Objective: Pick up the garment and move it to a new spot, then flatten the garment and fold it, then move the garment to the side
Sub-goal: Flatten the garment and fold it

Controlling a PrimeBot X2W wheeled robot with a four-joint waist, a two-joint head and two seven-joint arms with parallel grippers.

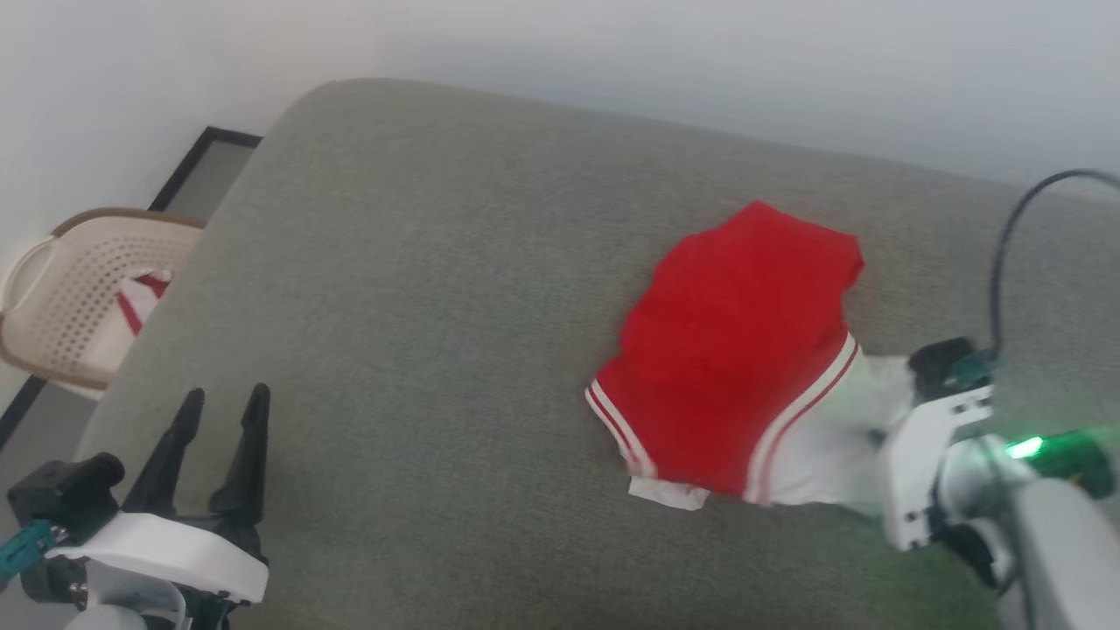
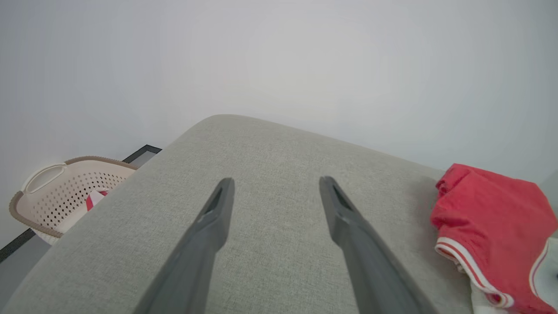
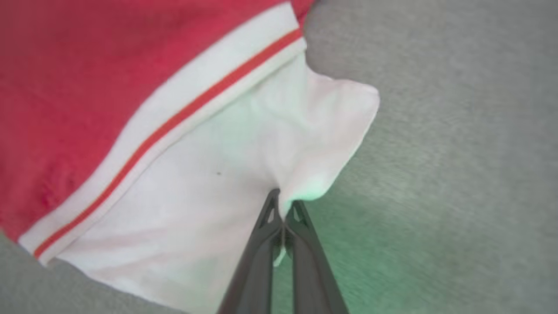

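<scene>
The garment [image 1: 735, 350] lies folded into a red bundle with white striped trim on the grey cushioned surface [image 1: 420, 289], right of centre. Its white sleeve [image 3: 226, 174] sticks out toward my right arm. My right gripper [image 3: 283, 205] is shut on the edge of that white sleeve, with cloth pinched between the two dark fingers. In the head view the right wrist [image 1: 936, 437] sits against the sleeve and hides the fingers. My left gripper [image 1: 223, 402] stands open at the lower left, well away from the garment [image 2: 492, 231], nothing between its fingers [image 2: 218, 209].
A cream perforated laundry basket [image 1: 79, 297] stands on the floor off the surface's left edge, with red-and-white cloth inside. A pale wall runs behind the surface. A dark cable [image 1: 1015, 227] loops above my right wrist.
</scene>
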